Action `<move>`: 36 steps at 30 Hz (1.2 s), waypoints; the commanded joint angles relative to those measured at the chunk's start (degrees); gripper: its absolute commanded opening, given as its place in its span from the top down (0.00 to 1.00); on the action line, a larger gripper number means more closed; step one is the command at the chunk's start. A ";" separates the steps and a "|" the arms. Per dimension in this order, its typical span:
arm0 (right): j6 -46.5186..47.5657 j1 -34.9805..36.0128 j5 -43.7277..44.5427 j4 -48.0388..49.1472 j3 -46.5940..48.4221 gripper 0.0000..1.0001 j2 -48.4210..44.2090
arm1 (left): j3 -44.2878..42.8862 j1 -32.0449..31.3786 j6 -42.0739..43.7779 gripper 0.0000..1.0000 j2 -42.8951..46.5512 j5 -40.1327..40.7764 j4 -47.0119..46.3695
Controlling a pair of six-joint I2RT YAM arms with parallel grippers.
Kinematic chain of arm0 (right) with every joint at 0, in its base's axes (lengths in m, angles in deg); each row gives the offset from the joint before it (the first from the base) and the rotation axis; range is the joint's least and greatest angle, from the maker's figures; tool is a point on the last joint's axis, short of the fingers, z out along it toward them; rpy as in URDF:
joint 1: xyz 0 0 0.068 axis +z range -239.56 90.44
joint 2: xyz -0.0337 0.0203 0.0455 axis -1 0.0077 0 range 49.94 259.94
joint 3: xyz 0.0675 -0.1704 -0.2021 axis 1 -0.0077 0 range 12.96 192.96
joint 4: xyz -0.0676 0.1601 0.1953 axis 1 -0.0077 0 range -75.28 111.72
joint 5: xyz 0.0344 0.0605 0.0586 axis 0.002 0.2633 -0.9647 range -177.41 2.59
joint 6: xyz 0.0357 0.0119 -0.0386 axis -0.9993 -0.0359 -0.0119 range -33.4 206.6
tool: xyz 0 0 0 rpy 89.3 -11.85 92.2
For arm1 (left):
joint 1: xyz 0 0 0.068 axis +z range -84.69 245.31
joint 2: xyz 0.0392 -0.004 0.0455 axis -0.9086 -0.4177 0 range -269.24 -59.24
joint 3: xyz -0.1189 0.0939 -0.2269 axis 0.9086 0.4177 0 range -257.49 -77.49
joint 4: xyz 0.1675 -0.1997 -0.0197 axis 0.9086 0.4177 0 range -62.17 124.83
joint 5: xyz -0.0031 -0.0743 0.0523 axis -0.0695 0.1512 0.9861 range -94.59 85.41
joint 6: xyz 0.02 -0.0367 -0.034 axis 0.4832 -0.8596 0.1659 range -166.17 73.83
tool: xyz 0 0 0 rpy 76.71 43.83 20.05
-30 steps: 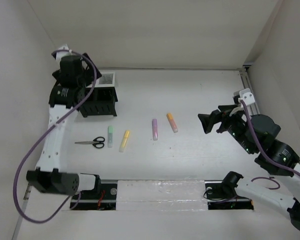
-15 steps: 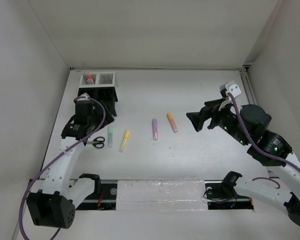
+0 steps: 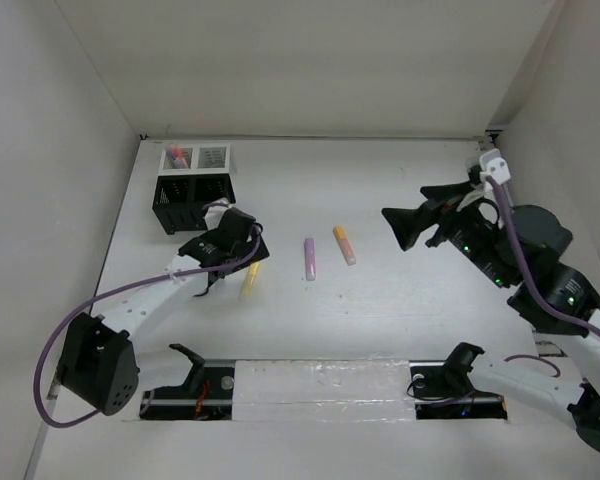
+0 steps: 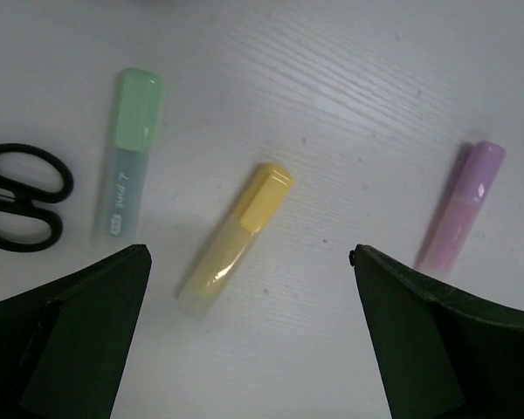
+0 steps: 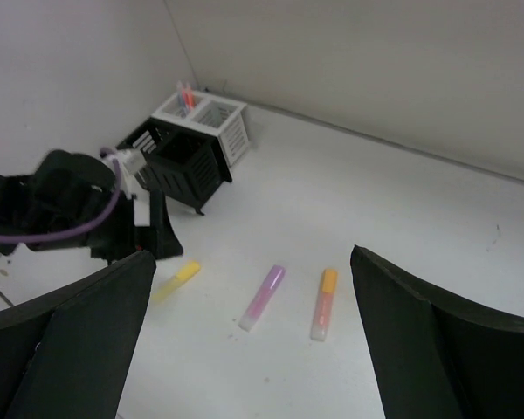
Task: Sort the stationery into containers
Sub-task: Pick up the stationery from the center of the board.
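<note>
1. Hovering with left hand [image 4: 249, 257] directly over yellow marker [image 4: 236, 240]; jaws spread wide to either side of it, nothing gripped.
2. Right hand [image 5: 251, 255]: likewise fully spread, empty, raised above the right part of the table [image 3: 410, 180], well apart from every item.
3. Stationery loose on table, left to right in left wrist view: black-handled scissors [image 4: 22, 196], green marker [image 4: 131, 153] just beside them, yellow, then purple marker [image 4: 461, 209]. Orange marker [image 3: 345, 245] just beyond the purple.
4. Containers at far left corner: black organiser [image 3: 193, 203] touching white organiser [image 3: 195, 157] behind it. Reddish item [image 3: 177, 155] standing in the white one's left compartment.
5. Handling, judged: markers light, rigid plastic, smooth and rounded, so liable to roll or squirt out of a pinch near an end. Best taken across mid-barrel, jaws square to the long axis. Yellow one angled to the jaw line; some wrist turn probably needed before closing.
6. Writing: white print along green marker's clear barrel, too small to read with confidence. No other label made out.
</note>
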 commanded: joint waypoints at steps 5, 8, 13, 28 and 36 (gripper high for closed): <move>1.24 -0.36 -1.53 4.24 -3.78 0.00 3.81 | -1.40 6.23 -1.80 0.00 -4.29 6.24 -3.54; 1.24 -0.36 -2.06 4.87 -4.31 0.00 4.33 | -2.19 7.73 -3.98 0.00 -8.42 7.99 -3.55; 1.77 -0.36 -3.11 4.87 -4.92 0.00 4.17 | 0.53 8.88 -2.15 0.00 -11.77 6.59 -8.38; 1.77 -0.36 -3.64 5.92 -6.77 0.00 1.61 | 3.43 9.40 -2.76 0.12 -15.82 7.11 -12.51; 1.24 -0.36 -5.22 7.77 -7.92 0.00 2.14 | 5.98 9.40 -3.29 0.18 -14.06 7.29 -11.98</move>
